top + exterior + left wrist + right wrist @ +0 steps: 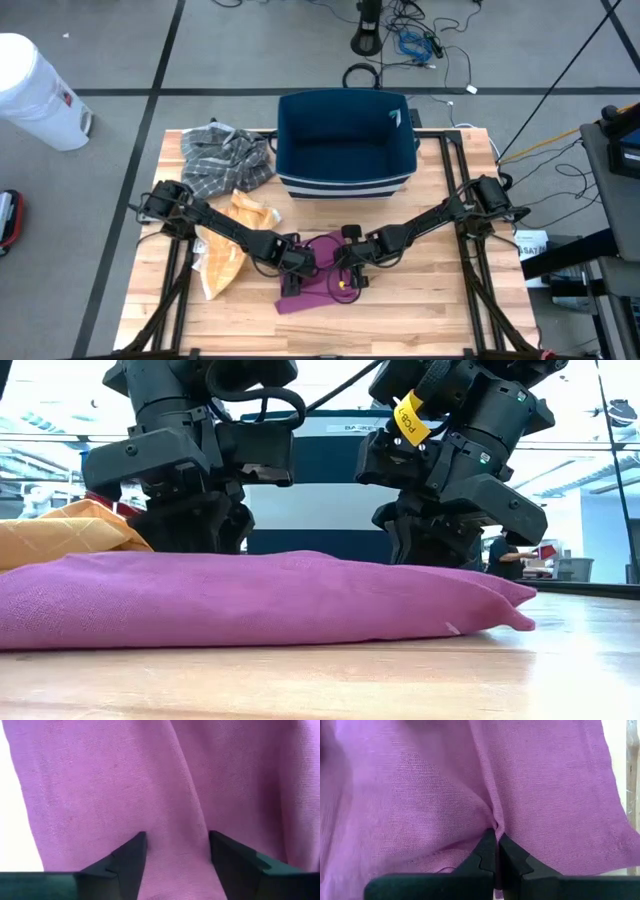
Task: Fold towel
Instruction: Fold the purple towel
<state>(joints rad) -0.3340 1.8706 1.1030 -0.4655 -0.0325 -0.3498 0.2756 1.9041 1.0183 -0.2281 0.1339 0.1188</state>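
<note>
- Towel [318,268]: purple woven cloth, lying rumpled near the middle of the wooden table [430,310], toward its front edge. In the low view it [250,595] sits as a low, puffy mound flat on the wood, with a pointed corner at one end.
- Weave shows plainly in both wrist views; long soft creases run through the cloth [150,785], and folds gather to a single point in the right wrist view [445,795].
- Surroundings: a dark blue bin [346,142] stands at the back of the table, just behind the arms. A grey plaid cloth [222,158] lies crumpled beside the bin, and an orange-yellow cloth [228,250] lies near the purple one, partly under the left arm. A white container [35,92] stands on the floor off the table.
- Both arms reach in over the purple cloth and hide much of its middle from above.
- Left gripper [176,851]: down on the cloth, fingers spread apart with purple fabric lying between them, not closed on it.
- Right gripper [496,845]: fingers pressed together, pinching a gathered fold of the purple cloth at their tips.
</note>
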